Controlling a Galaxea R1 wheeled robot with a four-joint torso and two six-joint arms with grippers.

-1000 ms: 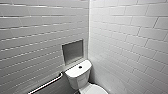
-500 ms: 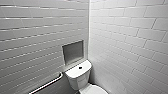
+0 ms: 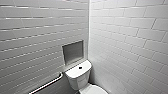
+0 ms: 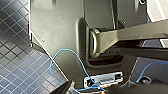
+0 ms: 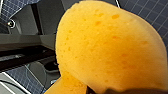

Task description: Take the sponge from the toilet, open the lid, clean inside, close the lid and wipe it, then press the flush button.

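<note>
The white toilet (image 3: 78,76) stands in the corner of two tiled walls, low in the head view. The small dark flush button (image 3: 80,67) sits in the middle of its tank top. Below the tank, a part of the white lid (image 3: 94,89) shows at the picture's edge, lying down. The orange sponge (image 5: 107,47) looms large and close in the right wrist view, with my right gripper shut on it. The left wrist view looks at the robot's own dark body over the floor, and my left gripper holds nothing.
A grey recessed niche (image 3: 72,52) is set in the wall above the tank. A white grab bar (image 3: 47,83) runs along the left wall beside the toilet. Dark small-tiled floor (image 4: 15,50) and a loose blue cable (image 4: 67,53) lie under the left wrist.
</note>
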